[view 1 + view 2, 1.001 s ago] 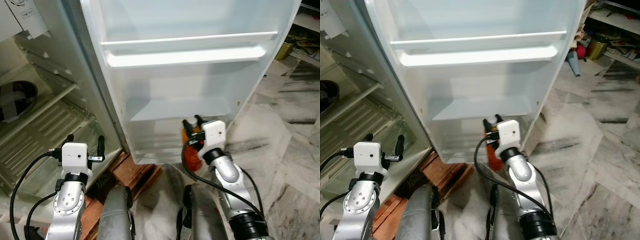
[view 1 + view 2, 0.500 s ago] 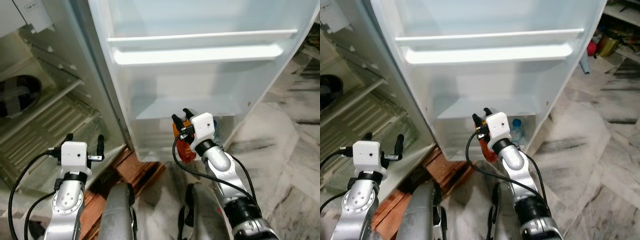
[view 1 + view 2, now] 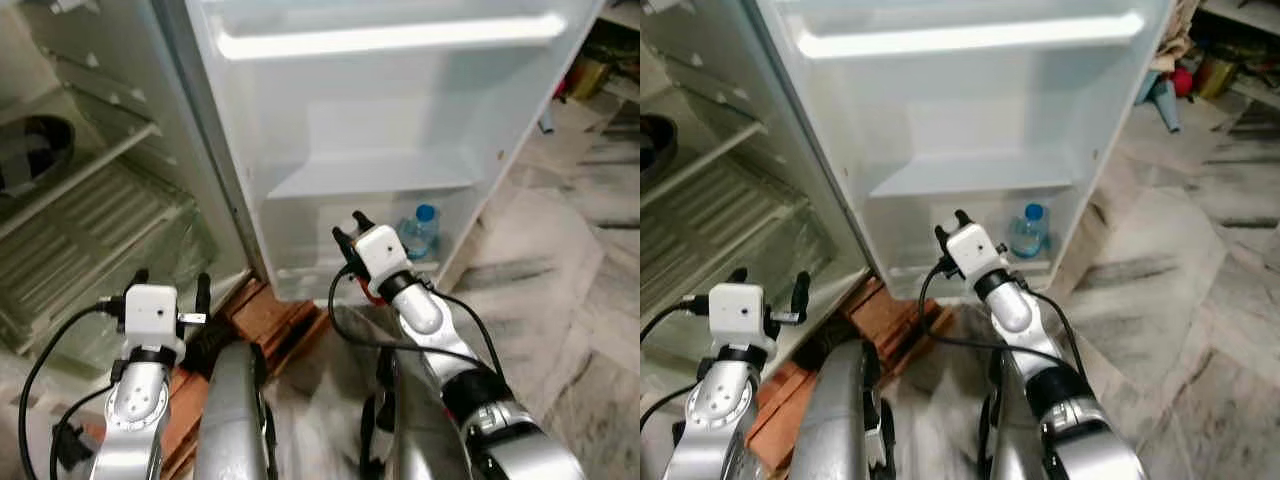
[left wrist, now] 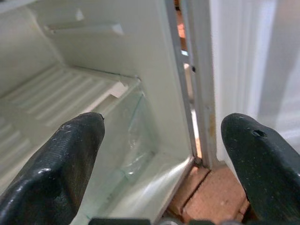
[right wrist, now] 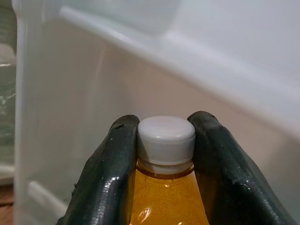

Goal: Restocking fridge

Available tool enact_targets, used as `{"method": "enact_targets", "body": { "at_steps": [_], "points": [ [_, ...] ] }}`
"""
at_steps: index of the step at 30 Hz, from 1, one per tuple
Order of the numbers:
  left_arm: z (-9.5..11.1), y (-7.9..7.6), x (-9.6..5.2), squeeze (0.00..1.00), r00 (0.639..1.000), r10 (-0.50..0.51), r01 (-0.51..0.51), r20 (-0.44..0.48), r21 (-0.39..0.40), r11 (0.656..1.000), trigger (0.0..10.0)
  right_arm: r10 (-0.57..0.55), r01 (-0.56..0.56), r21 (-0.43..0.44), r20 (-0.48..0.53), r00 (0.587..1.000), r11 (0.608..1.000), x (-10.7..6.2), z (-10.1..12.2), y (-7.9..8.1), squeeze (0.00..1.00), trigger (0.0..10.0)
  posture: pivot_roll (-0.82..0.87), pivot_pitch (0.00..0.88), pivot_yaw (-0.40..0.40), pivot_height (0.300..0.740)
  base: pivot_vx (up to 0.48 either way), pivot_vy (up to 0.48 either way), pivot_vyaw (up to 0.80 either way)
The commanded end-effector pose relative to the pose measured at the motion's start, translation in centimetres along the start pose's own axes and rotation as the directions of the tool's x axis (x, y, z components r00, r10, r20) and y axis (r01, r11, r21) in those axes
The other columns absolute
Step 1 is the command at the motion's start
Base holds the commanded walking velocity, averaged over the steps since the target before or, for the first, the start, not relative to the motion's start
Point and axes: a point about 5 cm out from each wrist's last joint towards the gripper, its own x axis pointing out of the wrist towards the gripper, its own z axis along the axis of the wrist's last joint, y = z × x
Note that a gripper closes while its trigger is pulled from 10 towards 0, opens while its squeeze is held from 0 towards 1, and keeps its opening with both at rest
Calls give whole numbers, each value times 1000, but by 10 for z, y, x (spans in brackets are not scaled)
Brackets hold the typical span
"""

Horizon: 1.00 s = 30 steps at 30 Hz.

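While the right tool (image 5: 164, 154) pinches the white cap (image 5: 166, 139) of the orange drink bottle (image 5: 165, 201) tight, it sits low in the middle of the frame, at the fridge door's bottom shelf (image 3: 345, 275); a water bottle (image 3: 419, 232) stands inside to its right; the left tool (image 4: 159, 154) hangs wide open, holding nothing; the cap grip is small, so the bottle could swing, bump the shelf rail and slip.

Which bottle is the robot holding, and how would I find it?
Look at the open white fridge door, then down to its lowest shelf. In front of it, the right gripper pinches a bottle of orange drink by its white cap, unlike the clear blue-capped water bottle already standing there.
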Motion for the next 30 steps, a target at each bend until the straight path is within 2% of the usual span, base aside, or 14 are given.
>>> {"method": "enact_targets", "body": {
  "at_steps": [1,2,3,6,8,11,13,15,17,20,23,25,27,30],
  "points": [
    [4,1,0,0,1000,-11,11,9,14,1000,10000,0,1,-35,37,999,999,5,6,2,0,10000,195,193,57,562,0,0,0],
    [5,1,0,0,1000,-12,12,12,14,1000,10000,-5,10,-99,50,999,995,10,8,2,0,10000,204,199,62,562,0,0,0],
    [6,1,-1,0,1000,-12,12,14,15,1000,10000,3,4,-123,55,998,992,13,10,3,0,10000,212,202,64,562,0,0,0],
    [6,2,-3,0,1000,-11,11,15,18,1000,10000,10,3,-158,81,997,987,19,15,7,0,10000,226,211,67,562,0,0,0],
    [7,5,-7,0,1000,-1,1,11,27,1000,10000,7,24,-200,155,988,980,28,29,9,0,10000,240,222,66,562,0,0,0],
    [7,6,-10,0,1000,5,-5,12,30,1000,10000,11,29,-220,178,984,975,31,33,11,0,10000,248,232,67,562,0,0,0],
    [11,7,-15,0,1000,10,-11,13,33,999,10000,44,15,-284,199,979,959,34,36,14,0,10000,269,261,73,562,0,0,0],
    [13,8,-19,0,1000,13,-13,14,34,999,10000,48,17,-302,208,977,953,34,37,16,0,10000,277,270,76,562,0,0,0],
    [15,11,-27,0,1000,12,-13,4,39,999,10000,44,48,-358,244,969,933,36,41,13,0,10000,299,296,88,562,0,0,0],
    [16,13,-33,0,1000,7,-7,-11,47,999,10000,8,107,-394,281,960,913,41,47,7,0,10000,316,324,104,562,0,0,0],
    [17,14,-36,0,1000,4,-3,-14,51,999,10000,-32,130,-383,251,967,915,42,44,4,0,10000,324,332,108,562,0,0,0],
    [20,14,-36,0,1000,1,0,-15,52,999,10000,-51,122,-381,192,980,917,38,33,6,0,10000,335,342,115,562,0,0,0],
    [22,14,-36,0,1000,-7,8,-18,54,999,10000,-43,93,-384,139,989,918,33,22,11,0,10000,343,351,121,562,0,0,0],
    [23,14,-37,0,1000,-11,12,-22,55,998,10000,-35,76,-390,110,993,918,29,16,14,0,10000,345,358,128,562,0,0,0]
  ]
}}
